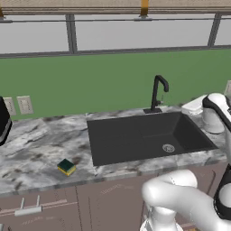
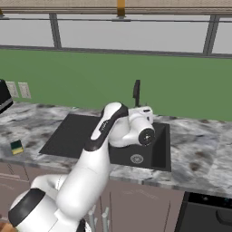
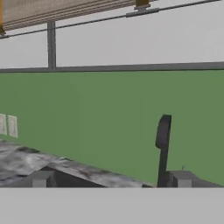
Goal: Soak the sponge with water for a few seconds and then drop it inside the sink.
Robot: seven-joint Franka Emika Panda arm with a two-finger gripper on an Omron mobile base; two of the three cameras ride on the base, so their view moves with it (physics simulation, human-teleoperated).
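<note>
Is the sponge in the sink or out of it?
Out. The sponge lies on the marble counter, left of the sink, near the front edge.

We see the sponge [image 1: 66, 167] on the counter [image 1: 36, 144] left of the sink [image 1: 135, 135], faucet [image 1: 158, 92] behind the basin.

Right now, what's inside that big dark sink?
Inside the sink only a small round silver drain shows on its dark floor. From the right side, the robot's arm covers part of the basin, so that stretch is hidden there.
</note>
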